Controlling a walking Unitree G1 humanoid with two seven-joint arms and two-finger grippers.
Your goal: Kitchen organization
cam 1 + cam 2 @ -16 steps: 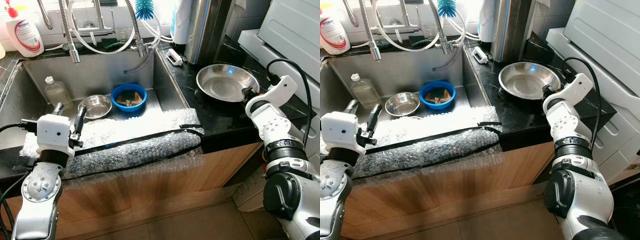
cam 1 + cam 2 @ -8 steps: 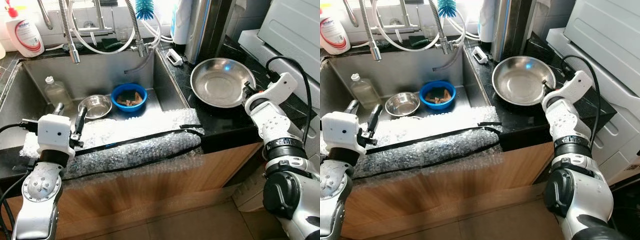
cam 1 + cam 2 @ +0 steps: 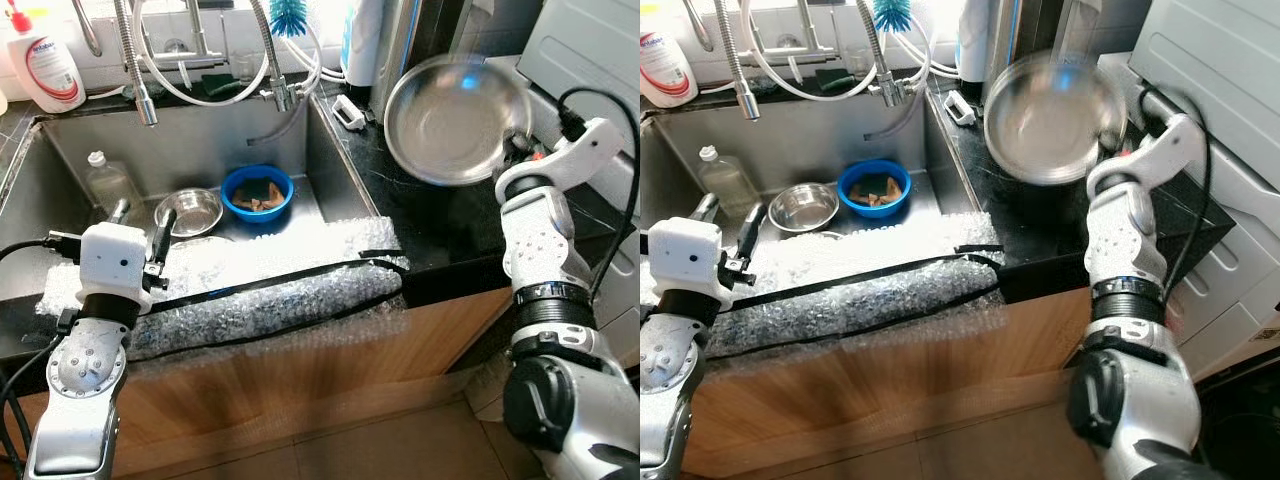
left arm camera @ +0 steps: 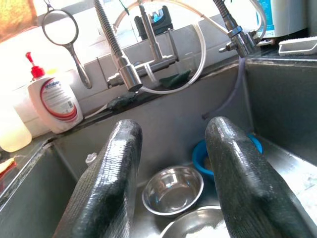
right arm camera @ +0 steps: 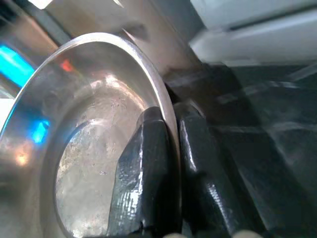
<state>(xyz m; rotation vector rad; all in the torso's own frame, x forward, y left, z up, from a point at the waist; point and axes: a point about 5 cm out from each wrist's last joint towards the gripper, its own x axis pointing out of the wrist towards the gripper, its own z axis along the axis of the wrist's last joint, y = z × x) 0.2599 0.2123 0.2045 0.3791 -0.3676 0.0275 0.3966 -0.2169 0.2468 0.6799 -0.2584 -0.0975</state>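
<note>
One steel pan [image 3: 452,118], end effector-gripped [image 5: 171,163].

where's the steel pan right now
The pan is tilted up off the black counter on the robot's right, its rim pinched in the right gripper, right of the sink.

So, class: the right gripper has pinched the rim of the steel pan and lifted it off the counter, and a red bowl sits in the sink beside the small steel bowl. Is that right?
Not quite: the bowl in the sink is blue, not red, as the left eye view shows. The rest holds: the right gripper pinches the rim of the steel pan, lifted off the counter, and the small steel bowl sits beside the blue one.
</note>
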